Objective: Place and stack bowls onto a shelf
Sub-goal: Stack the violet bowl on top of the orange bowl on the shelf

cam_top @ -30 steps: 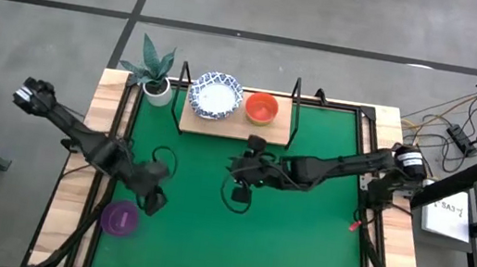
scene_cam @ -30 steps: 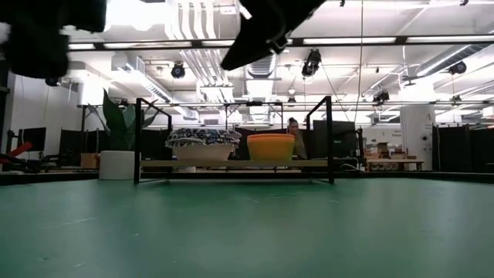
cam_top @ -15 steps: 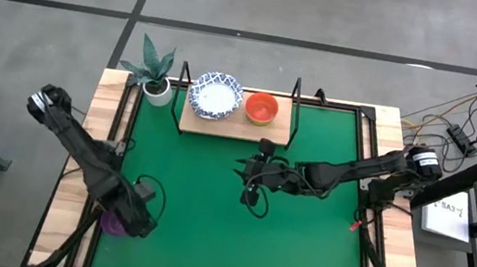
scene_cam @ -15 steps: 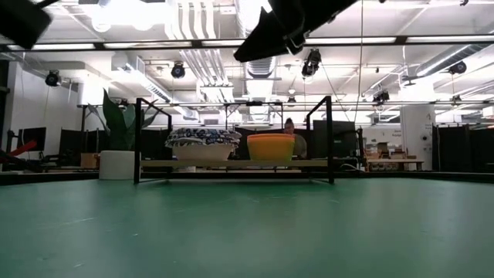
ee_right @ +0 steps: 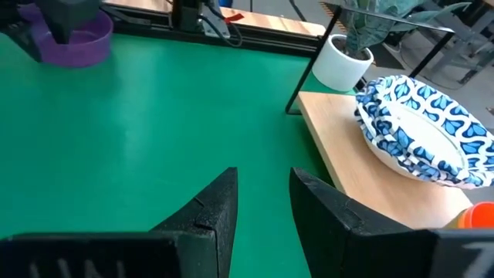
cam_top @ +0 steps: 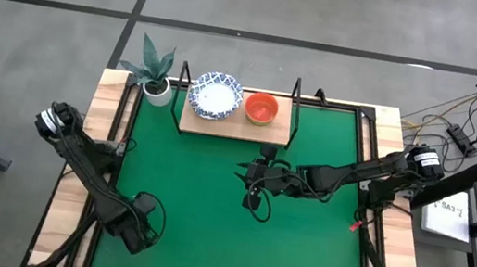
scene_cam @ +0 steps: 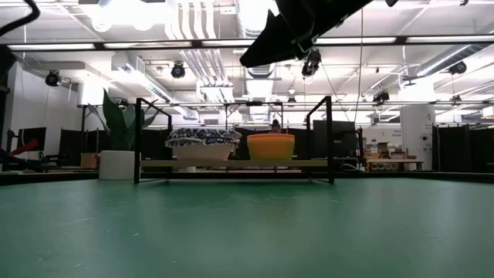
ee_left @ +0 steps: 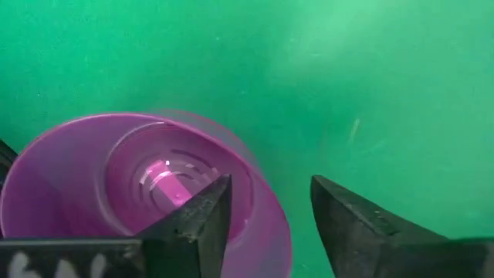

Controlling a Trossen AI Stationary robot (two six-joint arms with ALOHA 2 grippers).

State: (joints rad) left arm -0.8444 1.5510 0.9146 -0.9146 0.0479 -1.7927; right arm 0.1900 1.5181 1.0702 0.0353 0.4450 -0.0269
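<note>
A purple bowl (ee_left: 131,193) sits upright on the green mat near the table's near left corner. It also shows in the right wrist view (ee_right: 77,40). My left gripper (ee_left: 270,185) is open above it and hides it in the high view (cam_top: 137,232). One finger (ee_left: 202,220) stands over the bowl's inside and the other (ee_left: 351,228) outside its rim, with no touch showing. Stacked blue-patterned bowls (cam_top: 216,96) and an orange-red bowl (cam_top: 262,109) stand on the shelf (cam_top: 278,132). My right gripper (cam_top: 247,172) is open and empty above the middle of the mat (ee_right: 262,174).
A white plant pot (cam_top: 158,90) stands left of the shelf at the far edge. The shelf's black posts (scene_cam: 329,139) rise at its corners. Green mat (cam_top: 298,245) lies bare between the arms and the near edge. Cables loop beside both grippers.
My left gripper has gone toward the table's near edge and down over the purple bowl, which it now hides in the high view. My right gripper has drawn a little toward the table's right edge. The bowls have not moved.
</note>
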